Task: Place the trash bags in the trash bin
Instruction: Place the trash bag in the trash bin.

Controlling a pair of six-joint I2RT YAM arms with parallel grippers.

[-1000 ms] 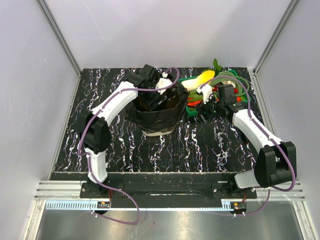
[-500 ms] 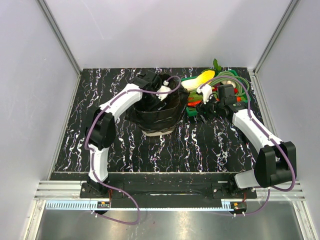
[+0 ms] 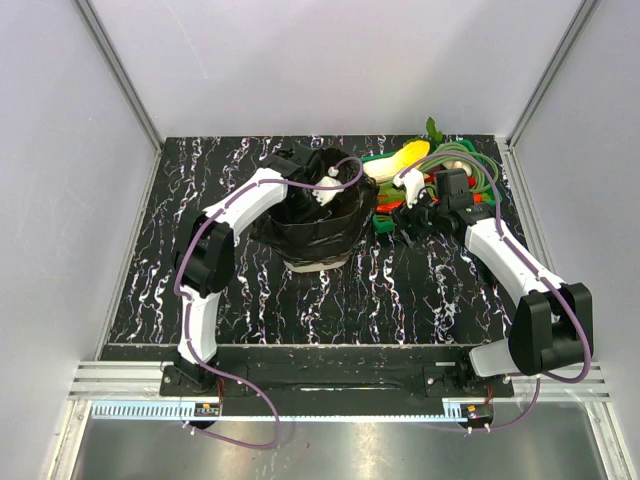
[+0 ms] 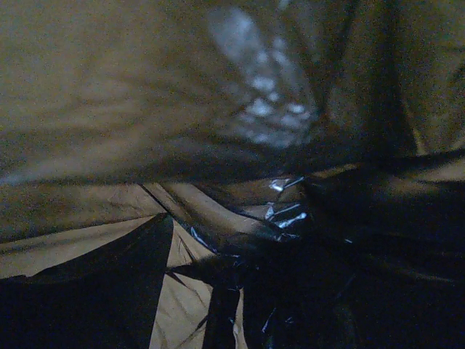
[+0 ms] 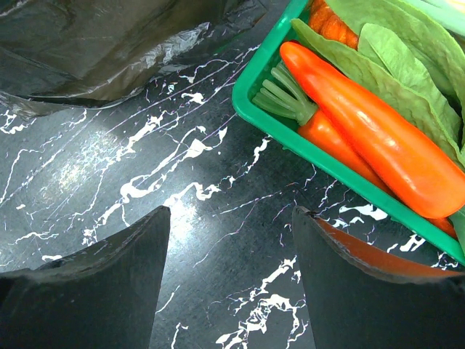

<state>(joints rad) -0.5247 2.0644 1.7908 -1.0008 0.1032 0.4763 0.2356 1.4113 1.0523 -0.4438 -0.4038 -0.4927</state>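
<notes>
Here, the left gripper [image 3: 305,203] reaches down inside the trash bin [image 3: 318,264] — a cream wastebasket standing mid-counter. The black trash bag [image 3: 322,236] lines the bin's mouth and drapes over the rim and down the outer walls. The left wrist view shows only beige inner wall and crumpled glossy film in dim light. It cannot be told whether this gripper is pinching plastic or standing free.

The right gripper [image 5: 227,218] hovers released and empty above the marbled counter [image 5: 109,167]. It is just beside the green tray [image 5: 256,64] of orange vegetables [image 5: 363,138] and leaves, with the bag's hem nearby.

The step in hand looks like seating the bag in the bin. The next move likely calls for pressing the film toward the base, then lifting out cleanly — without dragging the liner up with it. No brand, label or writing is legible anywhere.
</notes>
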